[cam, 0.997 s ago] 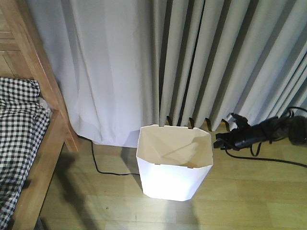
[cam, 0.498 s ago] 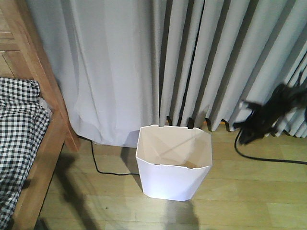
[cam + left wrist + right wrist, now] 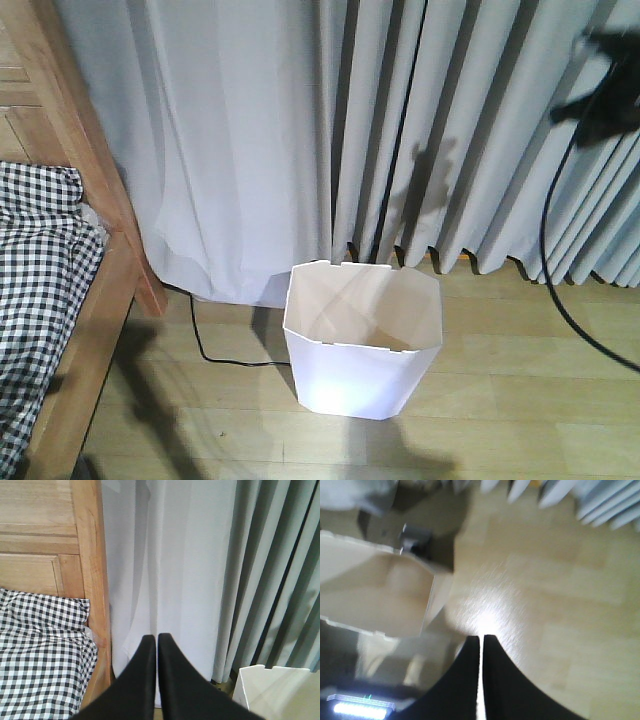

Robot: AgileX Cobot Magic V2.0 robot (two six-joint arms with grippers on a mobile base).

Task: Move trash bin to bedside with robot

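The white trash bin (image 3: 362, 350) stands upright on the wooden floor in front of the curtain, its pale inside showing nothing in it. The bed's wooden frame (image 3: 105, 290) and checked bedding (image 3: 40, 290) lie well to its left, with bare floor between. My right arm (image 3: 605, 95) hangs blurred high at the upper right, apart from the bin. My right gripper (image 3: 481, 638) is shut on nothing above the floor, the bin (image 3: 375, 592) to its left. Shut and holding nothing, my left gripper (image 3: 154, 637) faces the curtain between bed frame (image 3: 92, 580) and bin (image 3: 275, 690).
Grey pleated curtains (image 3: 420, 130) and a white sheer curtain (image 3: 220, 150) hang behind the bin. A black cord (image 3: 215, 350) runs on the floor left of the bin. The arm's black cable (image 3: 555, 280) trails down at the right.
My right arm has swung up from floor level beside the bin's right side to high at the upper right. The bin has not moved.
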